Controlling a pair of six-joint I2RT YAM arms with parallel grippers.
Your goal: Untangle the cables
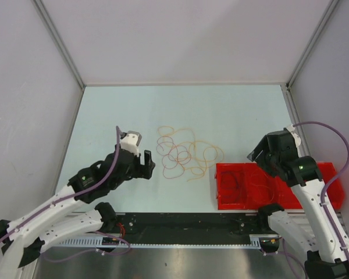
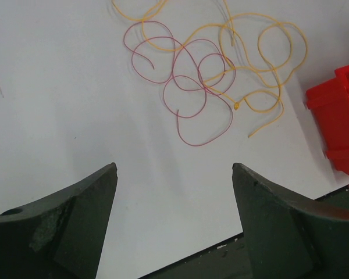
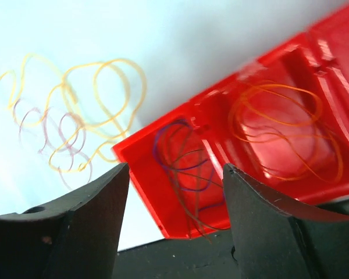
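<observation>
**Left arm faced the knot, right arm hung over the tray**

The tangle of cables (image 1: 186,154) lay in the middle of the worktop (image 1: 116,110), spread wider from side to side than from front to back. On its right edge it ran close up to the red tray (image 1: 232,203).

The left fingers (image 1: 145,167) sat just beside the knot's left edge and were the nearer pair. From them the knot lay almost straight to the right. In the left wrist view a pink-purple cable (image 2: 200,145) threw its lowest loop towards the fingers, and that loop looked like the easiest strand to reach. The yellow cable (image 2: 267,109) curled behind it and off to the right, crossing it in several places.

The left fingers stood wide apart, held nothing and touched nothing, with bare worktop between them.

The right fingers (image 1: 257,156) were over the tray, on the far side of the knot. They too were parted, and nothing looked clamped between them. Below them a dark cable (image 3: 180,174) lay in the tray's end compartment, with an orange cable (image 3: 279,87) in the compartment next to it. So some strands looked sorted already, and the pink-purple and yellow ones were left to part.

My call was that the next reach belonged to the left arm, going right onto that near loop.
</observation>
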